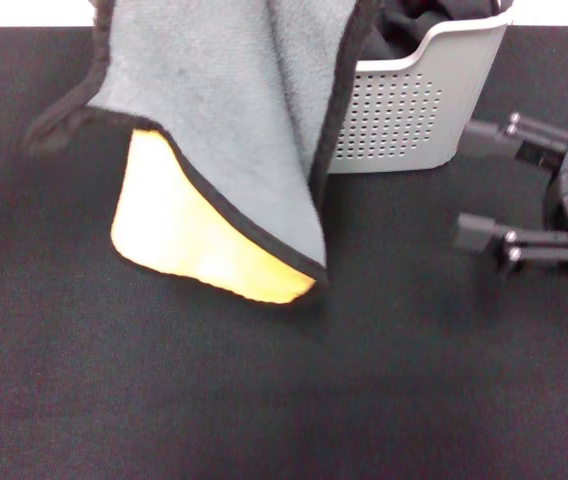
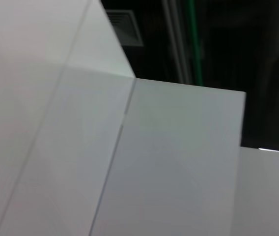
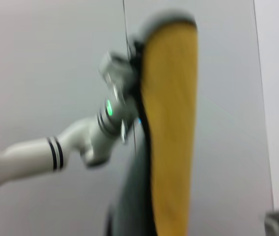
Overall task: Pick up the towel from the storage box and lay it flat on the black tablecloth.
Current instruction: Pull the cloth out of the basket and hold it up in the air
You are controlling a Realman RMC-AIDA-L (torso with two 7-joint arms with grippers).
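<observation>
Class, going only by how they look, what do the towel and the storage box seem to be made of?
The towel: seemingly plush fabric, grey and yellow-orange faces, black stitched edging; it drapes in soft folds.
The storage box: probably moulded plastic, light grey, smooth; rigid wall with neat rows of holes.

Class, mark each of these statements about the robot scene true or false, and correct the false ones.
1. The towel hangs in the air, its lower corner reaching down toward the black tablecloth. True.
2. The towel shows only its grey face. False: a yellow-orange face shows on the lower part.
3. The storage box stands behind the towel, to the robot's right. True.
4. The right gripper holds the towel. False: it is apart from the towel, beside the box, fingers open and empty.
5. The towel lies flat on the tablecloth. False: it hangs draped, not yet spread.
</observation>
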